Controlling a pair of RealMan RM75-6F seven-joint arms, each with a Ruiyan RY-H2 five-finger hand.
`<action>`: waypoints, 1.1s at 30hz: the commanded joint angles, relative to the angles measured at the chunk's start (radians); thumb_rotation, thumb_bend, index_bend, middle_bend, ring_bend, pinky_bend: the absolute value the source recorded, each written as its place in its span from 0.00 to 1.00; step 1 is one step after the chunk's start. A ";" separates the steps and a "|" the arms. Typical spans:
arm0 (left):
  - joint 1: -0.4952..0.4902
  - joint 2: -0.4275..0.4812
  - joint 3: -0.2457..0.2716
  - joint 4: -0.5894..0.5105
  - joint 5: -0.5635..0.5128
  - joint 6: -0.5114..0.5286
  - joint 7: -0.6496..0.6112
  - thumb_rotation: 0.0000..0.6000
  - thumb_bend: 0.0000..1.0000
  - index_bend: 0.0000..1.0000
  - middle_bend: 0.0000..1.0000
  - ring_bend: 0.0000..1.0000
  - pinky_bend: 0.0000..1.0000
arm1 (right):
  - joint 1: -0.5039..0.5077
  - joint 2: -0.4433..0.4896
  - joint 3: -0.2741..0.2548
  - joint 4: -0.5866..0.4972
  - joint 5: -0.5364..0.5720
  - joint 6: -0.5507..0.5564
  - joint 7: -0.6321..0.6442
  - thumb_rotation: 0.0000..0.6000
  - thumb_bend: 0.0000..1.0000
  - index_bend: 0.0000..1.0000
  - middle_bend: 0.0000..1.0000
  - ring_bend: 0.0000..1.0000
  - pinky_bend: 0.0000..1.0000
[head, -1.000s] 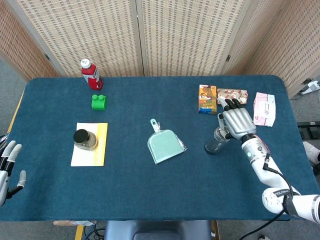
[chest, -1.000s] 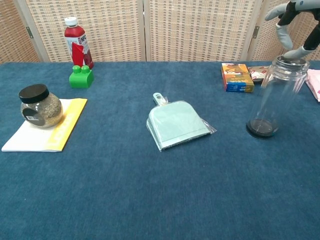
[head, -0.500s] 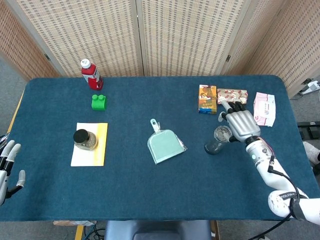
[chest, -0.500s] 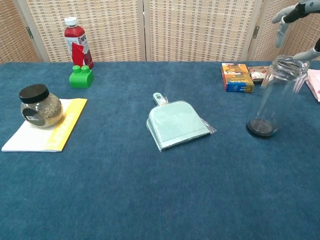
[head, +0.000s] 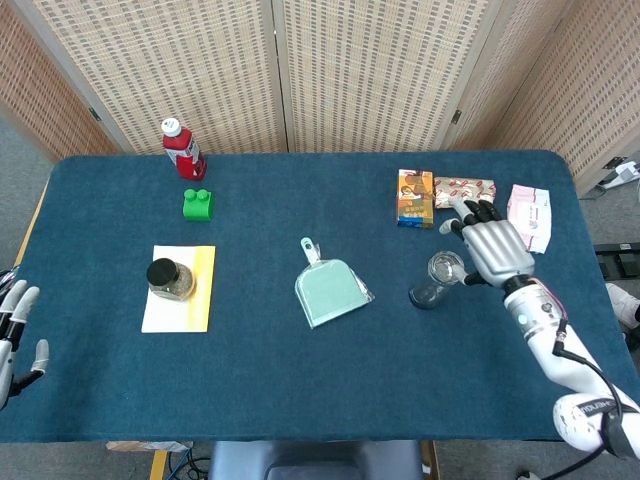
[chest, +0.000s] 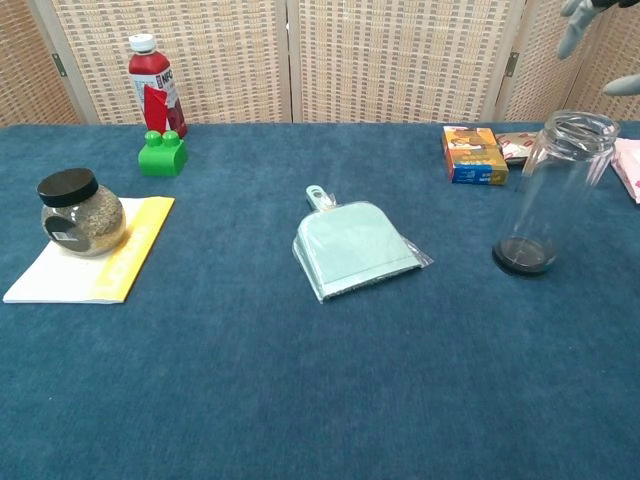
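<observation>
A clear empty jar (head: 438, 279) (chest: 556, 190) stands upright without a lid on the blue table, right of centre. My right hand (head: 494, 250) hovers just to its right and above it, fingers spread, holding nothing and apart from the rim. In the chest view only the fingertips (chest: 578, 20) show, at the top right corner. My left hand (head: 14, 333) hangs off the table's left front edge with fingers apart and nothing in it.
A pale green dustpan (head: 331, 291) lies mid-table. On the left, a black-lidded jar (head: 168, 279) sits on a white and yellow sheet (head: 182, 312), with a green block (head: 197, 203) and red bottle (head: 183, 148) behind. An orange box (head: 414, 197), snack packet (head: 466, 187) and pink pack (head: 529, 217) lie far right.
My right hand has drawn up and to the right, away from the clear jar's rim, which it was touching. The jar stays upright. The left hand has barely moved.
</observation>
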 joint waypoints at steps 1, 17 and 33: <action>-0.001 -0.002 0.000 0.000 0.000 -0.001 0.006 1.00 0.49 0.00 0.00 0.00 0.02 | -0.064 0.079 -0.008 -0.061 -0.095 0.003 0.065 1.00 0.33 0.29 0.00 0.00 0.00; -0.008 -0.016 -0.002 0.001 -0.010 -0.018 0.032 1.00 0.49 0.00 0.00 0.00 0.02 | -0.158 0.085 -0.056 -0.011 -0.251 -0.058 0.171 1.00 0.30 0.29 0.00 0.00 0.00; -0.004 -0.008 0.000 -0.001 -0.005 -0.011 0.012 1.00 0.49 0.00 0.00 0.00 0.02 | -0.096 0.013 -0.030 0.032 -0.179 -0.109 0.119 1.00 0.30 0.29 0.00 0.00 0.00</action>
